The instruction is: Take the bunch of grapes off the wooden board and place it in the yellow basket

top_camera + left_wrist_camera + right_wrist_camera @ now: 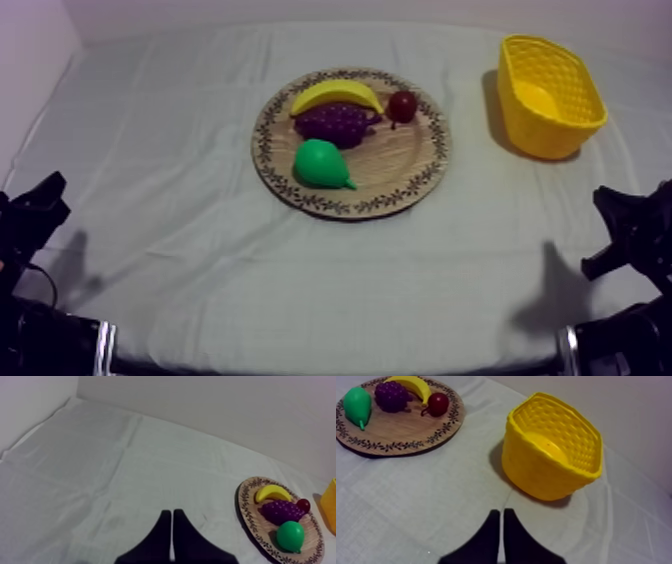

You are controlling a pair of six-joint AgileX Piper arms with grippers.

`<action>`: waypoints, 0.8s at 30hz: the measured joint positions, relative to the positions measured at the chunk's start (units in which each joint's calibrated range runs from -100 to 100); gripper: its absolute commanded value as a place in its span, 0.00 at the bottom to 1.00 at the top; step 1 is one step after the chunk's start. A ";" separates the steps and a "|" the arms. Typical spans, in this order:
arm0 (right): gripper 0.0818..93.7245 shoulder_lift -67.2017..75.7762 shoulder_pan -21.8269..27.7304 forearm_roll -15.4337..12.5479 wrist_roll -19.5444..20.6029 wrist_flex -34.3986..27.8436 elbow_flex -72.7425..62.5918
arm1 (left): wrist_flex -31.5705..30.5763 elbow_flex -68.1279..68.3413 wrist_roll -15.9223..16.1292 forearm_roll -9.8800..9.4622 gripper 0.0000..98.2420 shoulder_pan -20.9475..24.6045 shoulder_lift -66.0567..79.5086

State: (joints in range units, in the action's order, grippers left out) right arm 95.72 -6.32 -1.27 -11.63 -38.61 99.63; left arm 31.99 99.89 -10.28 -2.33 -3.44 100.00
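Ahead of both pincers, the bunch of grapes point(338, 122) sits on the wooden board point(400, 172).
The left pincer point(171, 512) and right pincer point(499, 511) are each clenched on nothing over the clothed counter point(200, 260). Knobbly and purple, the bunch lies well ahead of them, between smooth banana point(335, 95), glossy pear point(320, 163) and small red fruit point(402, 105). The lattice-walled yellow basket point(560, 132) stands near the right pincer, so that arm seems handier.

A lab-style robot test bench: a cloth-covered table point(200, 250) against a plain pale wall point(225, 406), toy fruit point(282, 511) on a wooden board point(260, 523) ahead and to the right of the left gripper point(171, 511), and a yellow basket point(551, 476) just ahead of the right gripper point(500, 511).
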 measured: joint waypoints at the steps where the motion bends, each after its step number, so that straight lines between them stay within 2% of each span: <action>1: 0.00 0.00 0.00 0.00 0.00 0.00 0.00 | 0.00 0.00 0.00 0.00 0.00 0.00 0.00; 18: 0.01 -0.63 -1.10 0.05 -1.13 0.56 -0.08 | 0.00 0.00 0.00 0.00 0.00 0.00 0.00; 24: 0.01 -7.02 -2.61 2.54 0.87 3.96 -4.59 | 0.00 0.00 0.00 0.00 0.00 0.00 0.00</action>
State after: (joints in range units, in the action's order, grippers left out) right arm 88.70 -8.92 1.28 -10.76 -34.64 95.04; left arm 31.99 99.89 -10.28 -2.33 -3.44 100.00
